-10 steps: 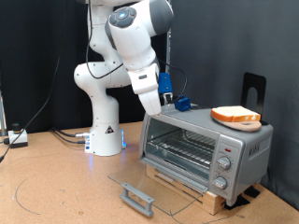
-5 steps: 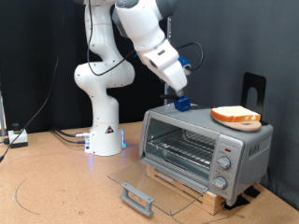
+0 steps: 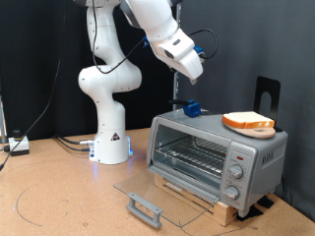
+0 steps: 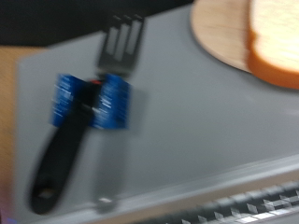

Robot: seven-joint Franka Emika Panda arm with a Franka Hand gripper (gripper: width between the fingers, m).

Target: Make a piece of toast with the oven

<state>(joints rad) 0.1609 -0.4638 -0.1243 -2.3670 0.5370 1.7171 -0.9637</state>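
Note:
The silver-grey oven (image 3: 258, 149) stands at the exterior view's right with its glass door (image 3: 148, 189) folded down flat and the wire rack (image 3: 192, 155) showing. The piece of toast (image 3: 248, 122) lies on a round wooden board on the oven's top; it also shows in the wrist view (image 4: 276, 39). A black-handled fork in a blue holder (image 4: 89, 101) lies on the oven top near its left end (image 3: 192, 109). My gripper (image 3: 193, 73) hangs in the air above the fork, apart from it, holding nothing that shows. Its fingers are out of the wrist view.
The round wooden board (image 4: 217, 33) lies under the toast. The oven rests on a wooden base (image 3: 202, 200). A black stand (image 3: 268, 93) rises behind the oven. The robot's white base (image 3: 108, 133) and cables (image 3: 69, 144) are at the exterior view's left.
The arm has swung up and to the exterior view's right, from beside the oven's upper left corner to high above the oven top. The toast and fork have not moved.

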